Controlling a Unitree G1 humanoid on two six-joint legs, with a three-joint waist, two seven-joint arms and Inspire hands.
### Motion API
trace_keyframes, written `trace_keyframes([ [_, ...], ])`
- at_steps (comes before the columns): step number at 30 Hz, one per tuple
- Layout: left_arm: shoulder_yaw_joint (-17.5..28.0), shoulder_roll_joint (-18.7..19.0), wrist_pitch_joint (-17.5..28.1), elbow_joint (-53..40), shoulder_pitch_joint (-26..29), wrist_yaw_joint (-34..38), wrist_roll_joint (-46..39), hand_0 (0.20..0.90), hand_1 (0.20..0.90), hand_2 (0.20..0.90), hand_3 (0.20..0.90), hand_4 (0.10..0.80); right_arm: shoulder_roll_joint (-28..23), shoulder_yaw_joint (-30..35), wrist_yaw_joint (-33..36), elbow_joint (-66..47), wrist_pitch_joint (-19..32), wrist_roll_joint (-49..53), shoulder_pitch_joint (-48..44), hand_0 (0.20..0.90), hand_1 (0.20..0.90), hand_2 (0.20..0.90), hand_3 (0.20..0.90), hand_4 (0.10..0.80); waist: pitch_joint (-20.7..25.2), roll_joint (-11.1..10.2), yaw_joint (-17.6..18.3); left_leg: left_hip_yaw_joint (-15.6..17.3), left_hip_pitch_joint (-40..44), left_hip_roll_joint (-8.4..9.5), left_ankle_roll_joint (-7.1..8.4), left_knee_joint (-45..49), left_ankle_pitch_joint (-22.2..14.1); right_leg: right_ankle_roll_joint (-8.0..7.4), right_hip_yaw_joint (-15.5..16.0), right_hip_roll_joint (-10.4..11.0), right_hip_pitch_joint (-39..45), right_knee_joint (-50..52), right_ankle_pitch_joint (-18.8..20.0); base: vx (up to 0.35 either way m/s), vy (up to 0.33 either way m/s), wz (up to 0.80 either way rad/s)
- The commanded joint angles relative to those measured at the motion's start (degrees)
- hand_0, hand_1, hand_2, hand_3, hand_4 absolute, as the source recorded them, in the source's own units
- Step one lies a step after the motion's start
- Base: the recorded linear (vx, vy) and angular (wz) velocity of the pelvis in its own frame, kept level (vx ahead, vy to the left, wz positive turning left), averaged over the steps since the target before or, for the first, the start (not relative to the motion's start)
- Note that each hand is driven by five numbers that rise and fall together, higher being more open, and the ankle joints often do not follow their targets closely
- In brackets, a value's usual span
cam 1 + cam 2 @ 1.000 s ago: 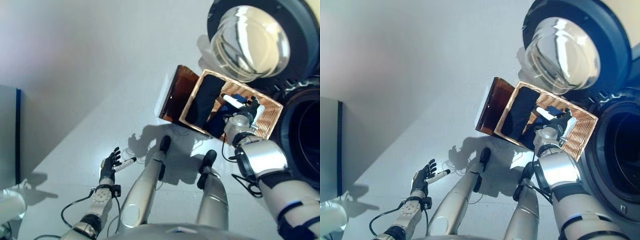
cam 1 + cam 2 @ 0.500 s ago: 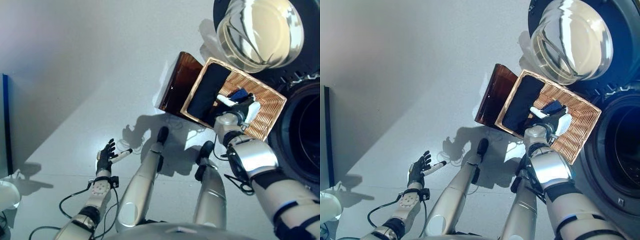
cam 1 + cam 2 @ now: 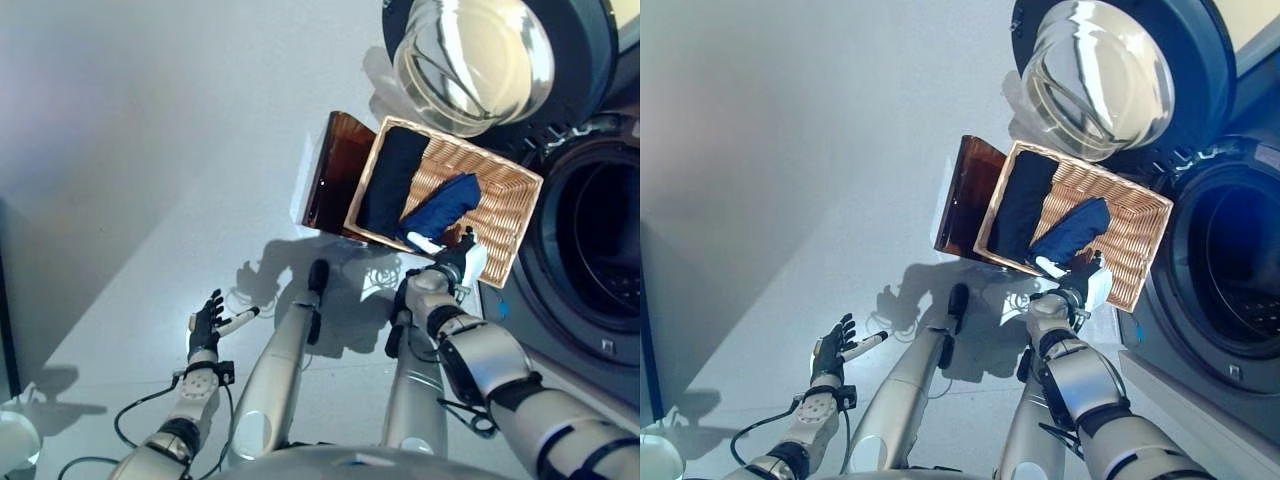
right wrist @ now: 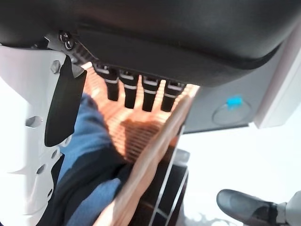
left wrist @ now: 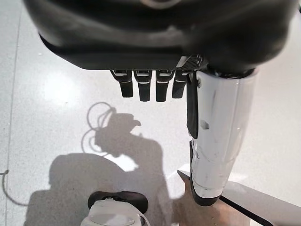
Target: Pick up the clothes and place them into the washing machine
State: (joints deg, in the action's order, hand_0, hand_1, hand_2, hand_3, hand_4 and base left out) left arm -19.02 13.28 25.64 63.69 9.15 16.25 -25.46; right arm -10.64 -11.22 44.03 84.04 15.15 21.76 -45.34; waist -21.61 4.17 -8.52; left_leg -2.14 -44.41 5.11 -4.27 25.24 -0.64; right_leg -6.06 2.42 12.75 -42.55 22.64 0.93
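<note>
The left hand [image 3: 206, 326] hovers low over the pale floor [image 3: 150, 150], its fingers spread and holding nothing. The right hand [image 3: 455, 262], fingers straight and empty, reaches over the near rim of the rectangular woven wicker basket [image 3: 505, 215]. In the basket lie a black cloth [image 3: 390, 180] and a crumpled blue garment [image 3: 440, 208], beside the washing machine [image 3: 590, 250] with its round glass door [image 3: 470, 60] swung wide.

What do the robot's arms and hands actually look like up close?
Both arms are smooth silver-grey shells with dark bands at the joints. Each ends in a dark hand: the left hand and right hand have a row of black fingers and a thumb under a white cover pierced with small holes.
</note>
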Motion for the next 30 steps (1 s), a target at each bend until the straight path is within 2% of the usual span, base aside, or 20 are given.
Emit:
trace_keyframes([
  [1, 2.3, 0.3, 3.5, 3.7, -1.5, 1.9, -2.5, 0.900, 0.900, 0.900, 0.900, 0.800, -4.5, -0.4, 3.3, -3.4, 3.4, -1.8, 0.2, 0.900, 0.900, 0.900, 0.900, 0.800, 1.9, 1.2, -0.7, 1.4, -1.0, 0.59, 4.43, -0.7, -4.5, 3.32, 1.8, -2.6, 1.2, 0.5, -3.3, -0.004, -0.032, -0.08],
  [7, 1.9, -0.2, 3.4, 5.1, -0.8, 1.4, -3.5, 0.900, 0.900, 0.900, 0.900, 0.800, -4.5, -0.8, 3.4, -3.7, 3.8, -1.5, -0.5, 0.900, 0.900, 0.900, 0.900, 0.800, 1.9, 1.4, -0.2, 1.3, -1.6, 0.49, 4.51, -1.0, -4.3, 3.44, 2.2, -2.7, 0.7, 0.4, -3.5, 0.016, -0.022, -0.01],
  [18, 1.3, -0.3, 4.0, 4.8, -0.3, 1.0, -4.6, 0.900, 0.900, 0.900, 0.900, 0.800, -9.2, -1.0, 4.1, -0.9, 3.2, -0.8, -6.4, 0.900, 0.900, 0.900, 0.900, 0.800, 1.8, 2.6, -1.1, 1.4, -3.3, 1.16, 4.56, -0.9, -4.5, 3.50, 2.3, -2.2, -0.4, 0.9, -4.3, 0.050, -0.003, 0.03],
  [27, -0.4, 0.5, 4.7, -3.4, -1.7, 0.9, -4.6, 0.900, 0.900, 0.900, 0.900, 0.800, -14.7, -2.9, 6.2, 5.0, 1.2, -1.4, -14.0, 0.900, 0.900, 0.900, 0.900, 0.800, 1.0, 5.0, -2.2, 2.2, -8.9, 2.03, 4.49, 3.3, -5.5, 4.17, 0.9, -2.0, -6.9, 7.0, -5.9, -0.003, 0.028, 0.06],
  [30, -0.8, 0.9, 4.8, -5.3, -2.3, 0.7, -4.6, 0.900, 0.900, 0.900, 0.900, 0.800, -15.1, -3.3, 6.2, 6.4, 0.7, -1.4, -15.6, 0.900, 0.900, 0.900, 0.900, 0.800, 1.0, 5.7, -2.4, 2.3, -10.2, 2.13, 4.41, 4.3, -5.8, 4.34, 0.4, -1.9, -8.9, 9.0, -6.5, -0.018, 0.035, 0.09],
])
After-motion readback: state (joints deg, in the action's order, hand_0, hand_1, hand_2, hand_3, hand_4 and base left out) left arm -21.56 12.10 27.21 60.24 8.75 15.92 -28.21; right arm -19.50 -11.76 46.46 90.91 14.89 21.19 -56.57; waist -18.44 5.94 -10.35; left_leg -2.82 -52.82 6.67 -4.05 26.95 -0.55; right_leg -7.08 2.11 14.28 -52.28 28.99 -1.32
